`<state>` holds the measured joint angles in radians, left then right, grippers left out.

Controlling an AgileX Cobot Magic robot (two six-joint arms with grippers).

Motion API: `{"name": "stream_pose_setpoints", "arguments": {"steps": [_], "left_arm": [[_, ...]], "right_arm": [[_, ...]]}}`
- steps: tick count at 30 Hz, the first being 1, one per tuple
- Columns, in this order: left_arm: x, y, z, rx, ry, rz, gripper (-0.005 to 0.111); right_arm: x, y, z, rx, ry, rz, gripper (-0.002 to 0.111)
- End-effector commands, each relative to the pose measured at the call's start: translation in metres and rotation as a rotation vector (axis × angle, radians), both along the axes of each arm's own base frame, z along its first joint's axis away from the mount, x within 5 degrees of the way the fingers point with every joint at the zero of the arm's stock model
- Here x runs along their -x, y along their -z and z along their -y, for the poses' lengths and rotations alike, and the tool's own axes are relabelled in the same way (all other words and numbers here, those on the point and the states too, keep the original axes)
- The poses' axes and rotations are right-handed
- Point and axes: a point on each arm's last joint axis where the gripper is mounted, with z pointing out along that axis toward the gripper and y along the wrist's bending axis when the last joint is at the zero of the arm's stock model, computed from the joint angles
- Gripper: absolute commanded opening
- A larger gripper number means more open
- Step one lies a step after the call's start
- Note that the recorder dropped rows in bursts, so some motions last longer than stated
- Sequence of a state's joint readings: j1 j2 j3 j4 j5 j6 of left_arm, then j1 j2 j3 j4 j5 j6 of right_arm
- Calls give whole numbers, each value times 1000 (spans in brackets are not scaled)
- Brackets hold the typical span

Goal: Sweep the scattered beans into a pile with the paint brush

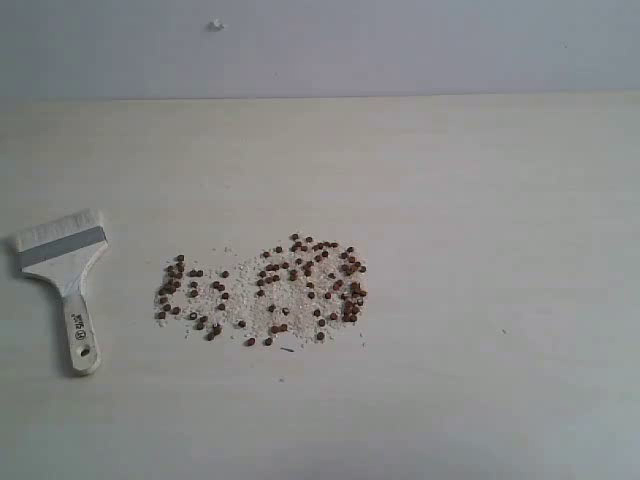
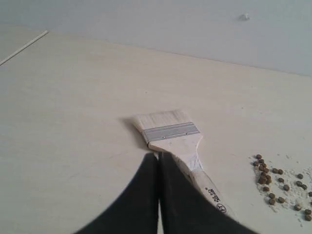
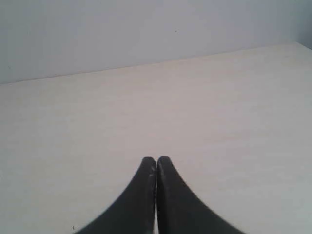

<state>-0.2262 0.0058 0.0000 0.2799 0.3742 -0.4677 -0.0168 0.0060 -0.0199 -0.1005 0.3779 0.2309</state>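
The paint brush (image 1: 62, 272) lies flat at the table's left, bristles toward the back, its holed handle end toward the front. Reddish-brown beans (image 1: 270, 290) mixed with whitish crumbs are spread in a loose patch at the table's middle. In the left wrist view my left gripper (image 2: 159, 157) is shut with nothing in it, above the paint brush (image 2: 170, 131) near its handle, with some beans (image 2: 273, 183) off to the side. My right gripper (image 3: 156, 160) is shut and empty over bare table. Neither gripper shows in the exterior view.
The pale wooden table (image 1: 480, 200) runs back to a grey wall. A lone white speck (image 1: 216, 25) sits on the wall. A table edge (image 2: 22, 46) shows in the left wrist view.
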Motion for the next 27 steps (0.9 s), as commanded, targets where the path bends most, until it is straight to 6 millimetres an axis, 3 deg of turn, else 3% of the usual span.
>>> {"name": "stream_pose_setpoints", "arguments": {"steps": [1,4,8,13,19,22,24,27], "left_arm": [[0,-2,-1,-66,8,34,0],[-2,-9,-1,-153,30,121,0],[-1,-30,9,77,96,330,0],[10,-63,17,209,214,686,0],[27,-89,13,457,284,971,0],[18,-103,-1,561,99,839,0],[7,-119,-7,522,-25,688,0],[-16,-141,-3,428,-73,525,0]], "right_arm": [[0,0,0,6,5,14,0],[0,0,0,4,5,14,0],[0,0,0,4,5,14,0],[0,0,0,6,5,14,0],[0,0,0,4,5,14,0],[0,0,0,6,5,14,0],[0,0,0,6,5,14,0],[0,0,0,8,5,14,0]]}}
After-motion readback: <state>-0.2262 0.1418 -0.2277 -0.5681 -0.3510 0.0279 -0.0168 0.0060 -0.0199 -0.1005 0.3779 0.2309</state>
